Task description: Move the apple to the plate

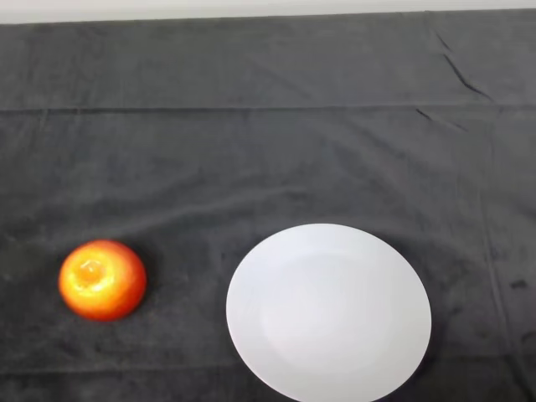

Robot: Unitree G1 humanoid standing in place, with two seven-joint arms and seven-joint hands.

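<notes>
**Apple lay off the plate, to its left, with no hand in sight**

The apple (102, 280) sat on the dark cloth near the table's left edge and toward its near edge, resting upright with its pale stem hollow turned up toward the camera. It was round, red-orange shading to yellow at the top, and had no long axis to speak of, so no approach angle looked better than another on that count. Nothing touched it.

To its right lay the white plate (328, 311), bare, flat and circular, close to the near edge and about mid-way across the table. A strip of cloth (251, 159) separated the two; they were near each other but clearly apart. The carry would therefore run rightward along the near edge, almost level.

No part of the robot showed, so the state of the hand could not be told. Since the left arm would enter from the near left corner, the apple probably lay on the side closest to it, with the plate beyond. The task looked not yet begun. The rest of the cloth ran back, creased, to the far edge.
</notes>
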